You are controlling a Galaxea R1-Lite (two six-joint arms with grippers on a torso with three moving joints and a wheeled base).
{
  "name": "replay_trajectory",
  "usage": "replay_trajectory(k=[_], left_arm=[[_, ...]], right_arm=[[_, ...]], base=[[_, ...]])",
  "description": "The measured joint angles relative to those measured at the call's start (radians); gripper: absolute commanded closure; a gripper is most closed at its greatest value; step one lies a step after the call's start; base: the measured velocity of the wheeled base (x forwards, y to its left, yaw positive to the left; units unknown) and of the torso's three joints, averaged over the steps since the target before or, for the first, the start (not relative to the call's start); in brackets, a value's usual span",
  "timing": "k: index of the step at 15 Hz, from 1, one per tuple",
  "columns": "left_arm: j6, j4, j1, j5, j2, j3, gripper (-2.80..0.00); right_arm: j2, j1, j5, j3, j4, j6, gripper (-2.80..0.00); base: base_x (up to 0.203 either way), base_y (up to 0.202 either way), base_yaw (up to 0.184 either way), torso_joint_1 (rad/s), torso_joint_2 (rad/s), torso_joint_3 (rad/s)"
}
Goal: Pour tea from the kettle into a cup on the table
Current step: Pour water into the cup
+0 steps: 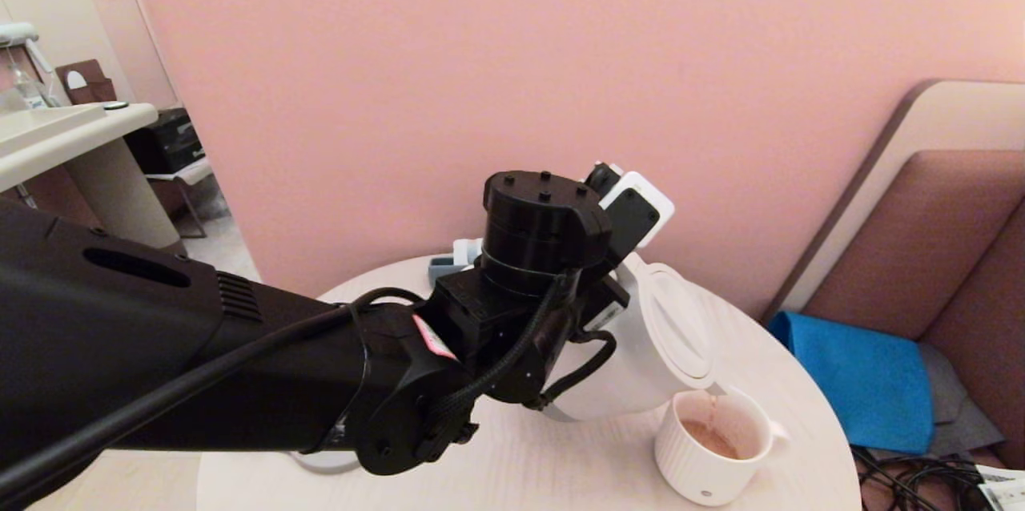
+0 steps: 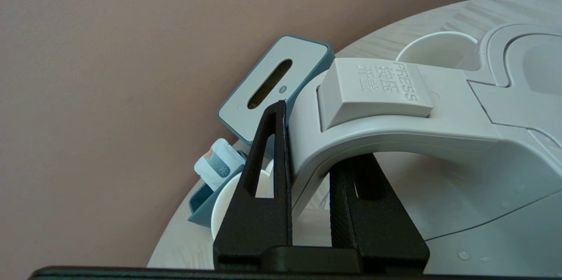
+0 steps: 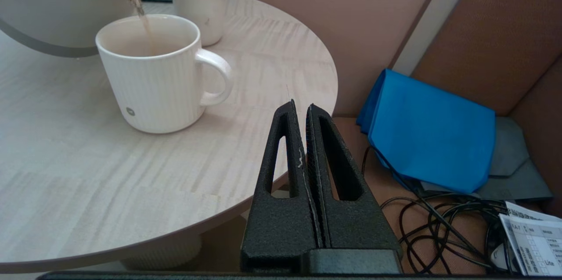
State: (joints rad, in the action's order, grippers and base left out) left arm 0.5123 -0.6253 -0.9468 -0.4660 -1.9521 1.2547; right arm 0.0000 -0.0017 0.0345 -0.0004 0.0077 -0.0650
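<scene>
Tea streams from tilted kettle into cup.

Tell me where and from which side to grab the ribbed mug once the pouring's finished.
Probably the cup by its loop handle, which sticks out toward the table's edge on the robot's right. The right gripper, fingers shut, is beside that edge; the kettle crowds the other side.

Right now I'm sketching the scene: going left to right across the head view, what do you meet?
Black left arm → left gripper on the tilted white plastic kettle → ribbed white cup taking tea → folded blue cloth off the table.
</scene>
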Motion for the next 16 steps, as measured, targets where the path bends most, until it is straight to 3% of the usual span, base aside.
replay_trajectory(k=[11,16], left_arm=[[-0.006,-0.01,0.002,-0.001,0.003,-0.006,0.0],[-0.141,-0.011,0.027,-0.006,0.032,-0.068,0.0]], right_arm=[[0.0,0.0,0.0,0.0,0.0,0.0,0.0],[0.0,0.0,0.0,0.0,0.0,0.0,0.0]], base=[[0.0,0.0,0.0,0.0,0.0,0.0],[0.0,0.0,0.0,0.0,0.0,0.0]])
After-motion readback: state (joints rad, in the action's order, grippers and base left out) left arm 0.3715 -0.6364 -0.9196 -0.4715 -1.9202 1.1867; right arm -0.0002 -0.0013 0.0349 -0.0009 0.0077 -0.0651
